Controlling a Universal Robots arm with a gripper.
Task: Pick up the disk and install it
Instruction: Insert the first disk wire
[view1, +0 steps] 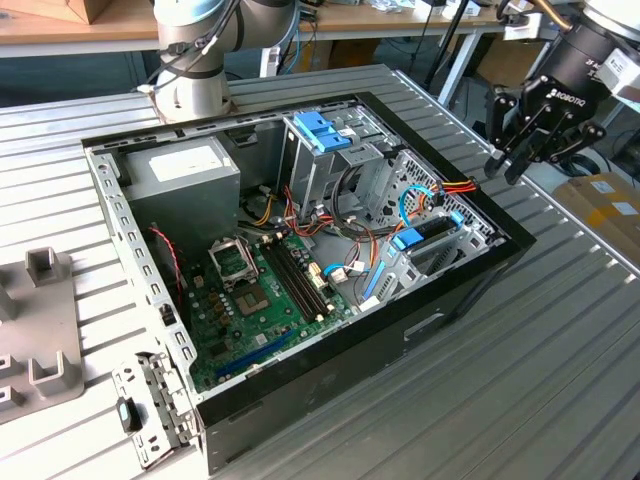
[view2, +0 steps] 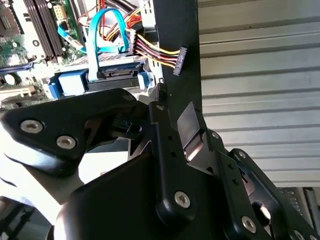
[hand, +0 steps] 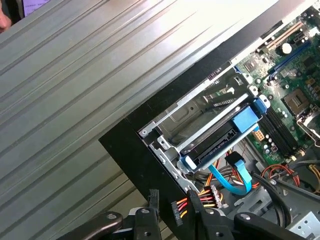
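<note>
Up close, the gripper (view2: 165, 165) hangs over the case's (view1: 440, 320) corner rim, fingers spread, nothing held. The disk (hand: 220, 137) sits in its bay by that corner, just beside the loose power connector (view2: 179, 61); those wires could snag.

Probably lab: workbenches (view1: 90, 25), slatted table (view1: 560, 380)

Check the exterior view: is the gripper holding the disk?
No. In the exterior view the gripper hangs empty beyond the case's far corner, while the disk sits in its bay inside the case.
</note>
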